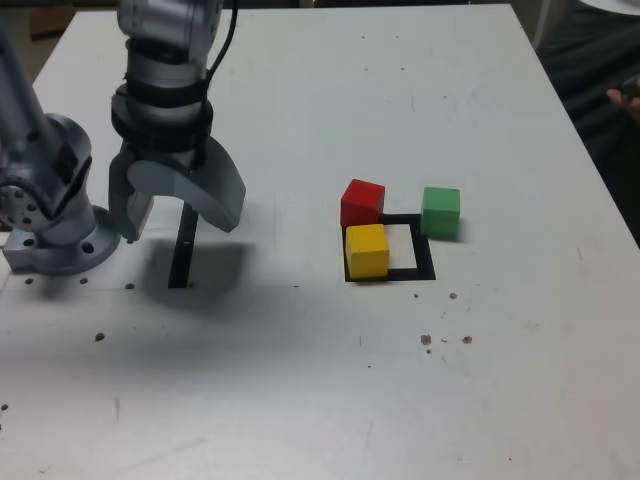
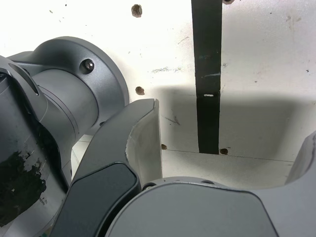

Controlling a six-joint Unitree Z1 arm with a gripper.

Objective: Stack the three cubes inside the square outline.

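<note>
Tool (image 1: 181, 232) spread wide and holding nothing, it hangs over the counter (image 1: 290, 400) with its fingers pointing down and a soft shadow beneath. The counter is white and scuffed, running past 6 o'clock in the exterior view. At the tool's 9 o'clock there stands the arm's round grey base (image 1: 68, 245), its bolts plain in the wrist view. Out at the tool's 3 o'clock lies the outline (image 1: 426, 262), a flat black square with a white centre. The black strip (image 2: 208, 74) shows between the spread fingers in the wrist view. Part of a person's hand (image 1: 628, 100) shows at the exterior view's 2 o'clock edge.

Around the outline, the cubes sit separately, none stacked: red (image 1: 361, 203) at its 10 o'clock corner, yellow (image 1: 367, 251) at its 8 o'clock corner, partly over the white, and green (image 1: 440, 212) at its 2 o'clock corner. Whether red and yellow touch, I cannot tell. Smallest are the brown pits (image 2: 137, 10) dotted about the counter
</note>
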